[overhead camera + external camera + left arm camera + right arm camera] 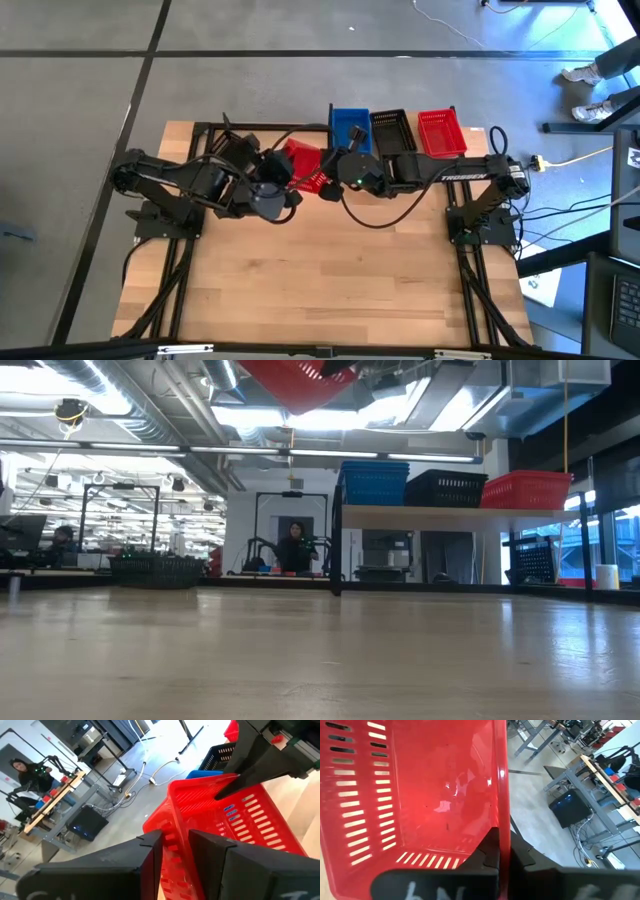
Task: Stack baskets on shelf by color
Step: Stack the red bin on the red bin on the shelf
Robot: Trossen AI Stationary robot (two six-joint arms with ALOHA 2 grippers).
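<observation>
A red basket (pixel 305 163) hangs in the air between my two grippers, over the far middle of the table, and its underside shows at the top of the low view (pixel 300 378). My left gripper (pixel 175 845) is shut on its left end and my right gripper (pixel 504 847) on its right end. The shelf (pixel 440 513) stands at the table's far edge. On it sit a blue basket pile (pixel 349 128), a black basket (pixel 392 130) and a red basket (pixel 441 132) side by side, the blue pile tallest. My left gripper pinches the red basket's wall at its left end (pixel 176 827) between its two fingers, coming level from the table's left. The basket is lifted clear and tilted. My right gripper holds the opposite wall by its rim (pixel 503 815), one finger inside the basket and one outside, coming from the table's right. The basket is clear of the table.
Black posts frame the shelf (pixel 330 112). The wide wooden tabletop (pixel 320 270) lies bare toward the near edge. Cables (pixel 375 215) trail under the right arm. Beyond the table a person (pixel 296 547) sits at another work bench.
</observation>
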